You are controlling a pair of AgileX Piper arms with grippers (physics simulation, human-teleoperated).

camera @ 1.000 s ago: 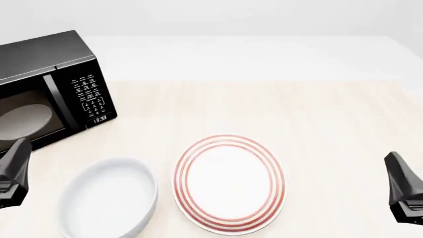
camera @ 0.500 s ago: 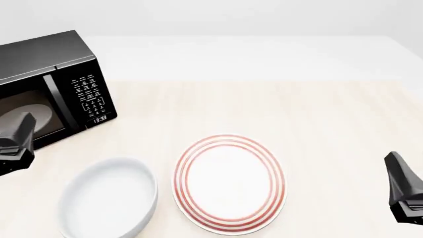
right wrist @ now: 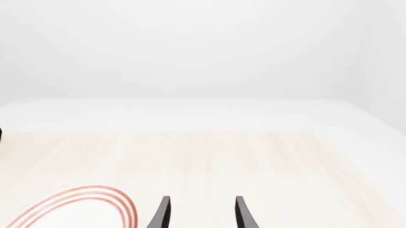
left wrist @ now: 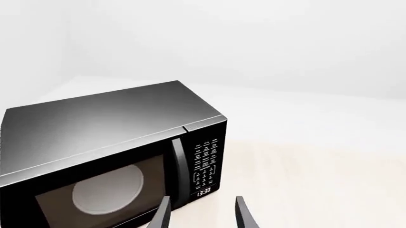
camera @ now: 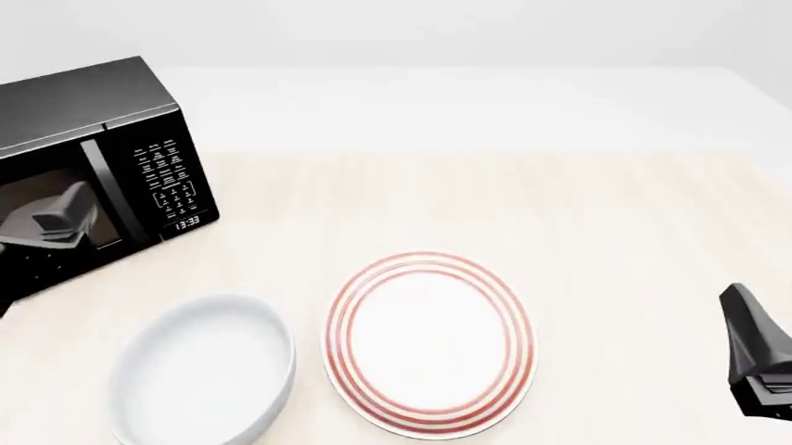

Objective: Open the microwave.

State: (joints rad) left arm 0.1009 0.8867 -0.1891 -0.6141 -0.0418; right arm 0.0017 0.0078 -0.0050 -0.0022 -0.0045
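The microwave (camera: 93,111) is a black box at the table's far left, its dark windowed door shut. A vertical handle (camera: 96,185) runs beside the white-labelled keypad (camera: 173,176). My left gripper (camera: 74,202) hovers in front of the door window, left of the handle. In the left wrist view the microwave (left wrist: 108,128) fills the left half, and the pale turntable (left wrist: 108,190) shows through the window. That gripper (left wrist: 201,216) is open and empty, pointing near the handle (left wrist: 182,171). My right gripper (camera: 743,306) stays low at the right edge, also open (right wrist: 201,214) and holding nothing.
A white bowl (camera: 204,371) sits near the front left. Beside it lies a white plate with red rings (camera: 429,343), whose edge (right wrist: 95,199) shows in the right wrist view. The wooden table (camera: 557,213) extends to the right.
My left gripper has risen and moved forward and rightward, from beside the bowl to in front of the microwave door. The right arm has not moved.
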